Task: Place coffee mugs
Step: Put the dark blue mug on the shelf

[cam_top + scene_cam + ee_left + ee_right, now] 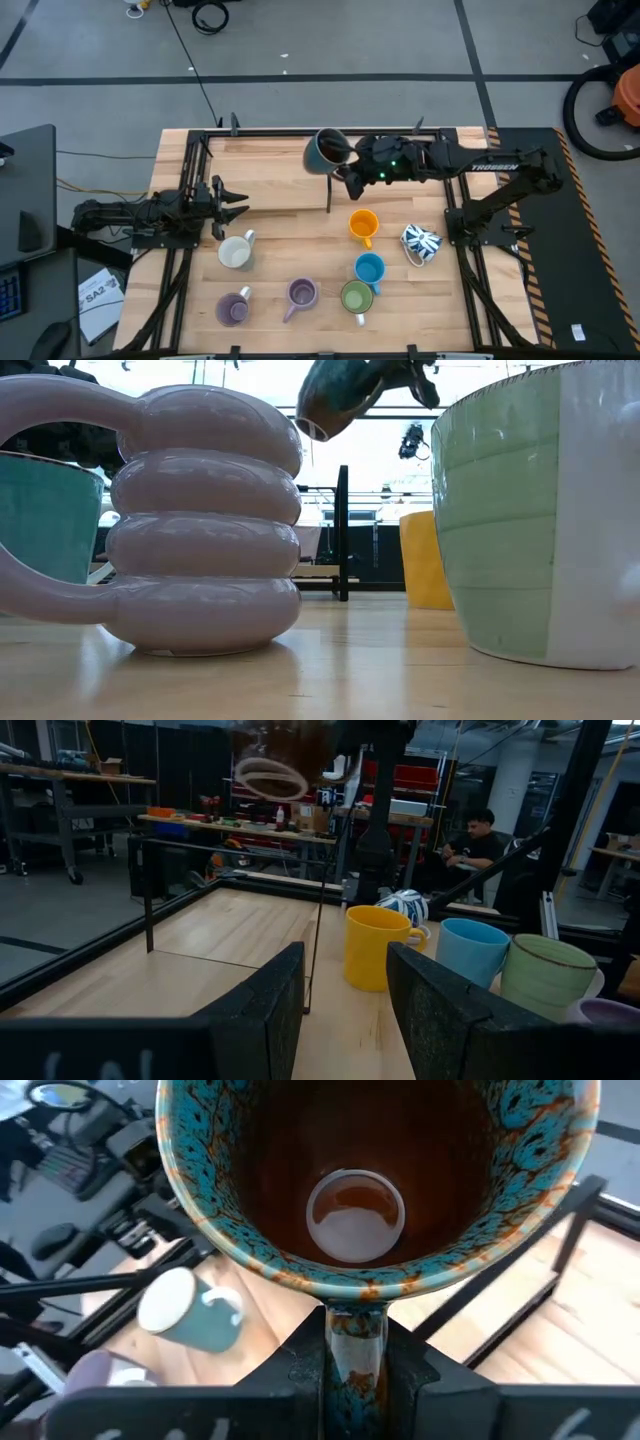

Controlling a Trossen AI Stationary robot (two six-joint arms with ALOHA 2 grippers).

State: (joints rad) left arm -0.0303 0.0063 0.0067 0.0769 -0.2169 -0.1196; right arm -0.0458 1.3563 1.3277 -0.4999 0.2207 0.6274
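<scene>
My right gripper (345,168) is shut on a dark mug (325,150) with a teal-and-brown speckled glaze. It holds the mug high over the far middle of the table, above a thin black rack (328,192). The low view shows the mug (340,395) tilted at the top of the picture. Standing on the table are an orange mug (363,224), a blue mug (369,268), a green mug (357,296), two purple mugs (300,293) (233,308), a white-lined mug (236,252) and a blue-patterned white mug (421,242). My left gripper (238,203) waits open at the left. My right gripper pinches the mug's handle (352,1342) between its two fingers, which reach from the table's right side and slant downward. The mug is lifted clear and tilted, and its brown inside (355,1190) faces back toward the wrist.
The black rack (148,895) is a thin frame of posts and a rail on the table's middle. Black metal framing (300,131) runs round the table's edges. A person (478,840) sits in the room beyond the table. Bare wood lies between the rack and my left gripper.
</scene>
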